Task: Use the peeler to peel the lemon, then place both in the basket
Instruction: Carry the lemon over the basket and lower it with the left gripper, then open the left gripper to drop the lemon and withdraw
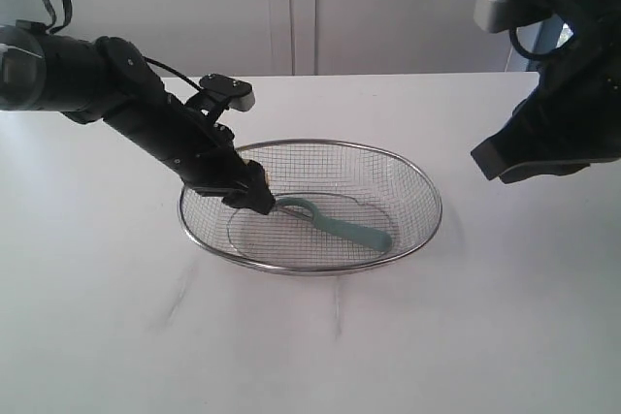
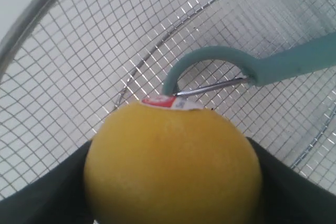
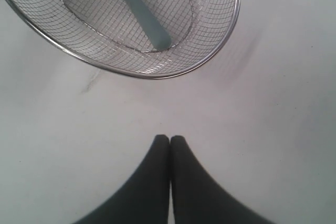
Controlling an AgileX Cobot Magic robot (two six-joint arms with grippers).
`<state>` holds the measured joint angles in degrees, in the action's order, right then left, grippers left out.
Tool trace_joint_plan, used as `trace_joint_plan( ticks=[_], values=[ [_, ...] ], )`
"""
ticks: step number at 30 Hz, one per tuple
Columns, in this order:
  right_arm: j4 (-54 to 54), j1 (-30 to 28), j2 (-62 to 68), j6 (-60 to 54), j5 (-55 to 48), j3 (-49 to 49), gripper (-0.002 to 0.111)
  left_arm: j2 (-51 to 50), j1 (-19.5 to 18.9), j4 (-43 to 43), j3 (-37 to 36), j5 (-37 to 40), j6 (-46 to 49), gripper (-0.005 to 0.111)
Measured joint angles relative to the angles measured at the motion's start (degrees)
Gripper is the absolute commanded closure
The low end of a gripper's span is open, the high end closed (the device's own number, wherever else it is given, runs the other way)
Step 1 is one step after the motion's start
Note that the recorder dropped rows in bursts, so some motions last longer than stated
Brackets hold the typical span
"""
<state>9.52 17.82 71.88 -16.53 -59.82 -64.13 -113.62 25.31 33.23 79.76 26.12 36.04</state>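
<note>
Inside the basket (image 1: pixel 428 184), the left fingers (image 2: pixel 44 199) clamp the lemon (image 2: pixel 173 163) just beside the peeler (image 1: pixel 342 227) lying there, while the right fingers (image 3: pixel 156 158) hang pressed together above the bench (image 1: pixel 495 336) outside the basket.

White tabletop, pale panelled backdrop, soft even light.
Table (image 1: pixel 505 327) is matte white, fills the fg & runs to a straight back edge; faint grey scuffs (image 1: pixel 179 293) left of centre in ext. view, plus a thin streak nr the middle front. Right wrist view shows a similar dark mark (image 3: pixel 90 82). Behind the table is a pale grey-white wall (image 1: pixel 408 7) w/ narrow vertical seams (image 1: pixel 303 7) nr centre. Bluish patch at far upper right, can't tell if it's a window. Shadows soft, no hard glare.
</note>
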Motion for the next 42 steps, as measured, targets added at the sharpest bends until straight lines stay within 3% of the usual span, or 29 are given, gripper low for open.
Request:
trace_joint_plan(
  ticks=[22,26,35,38,42],
  values=[
    [0.23,0.00,0.00,0.00,0.22,0.00,0.108,-4.09,0.00,5.27,0.09,-3.46,1.62,0.106],
    [0.45,0.00,0.00,0.00,0.34,0.00,0.108,-4.01,0.00,5.42,0.09,-3.56,3.96,0.092],
    [0.54,0.00,0.00,0.00,0.34,0.00,0.108,-4.01,0.00,5.42,0.09,-3.40,5.62,0.039],
    [0.54,0.00,0.00,0.00,0.34,0.00,0.108,-4.01,0.00,5.42,0.09,-2.71,5.82,0.028],
    [0.54,0.00,0.00,0.00,0.34,0.00,0.108,-4.01,0.00,5.86,0.09,-2.35,5.96,0.025]
  ],
)
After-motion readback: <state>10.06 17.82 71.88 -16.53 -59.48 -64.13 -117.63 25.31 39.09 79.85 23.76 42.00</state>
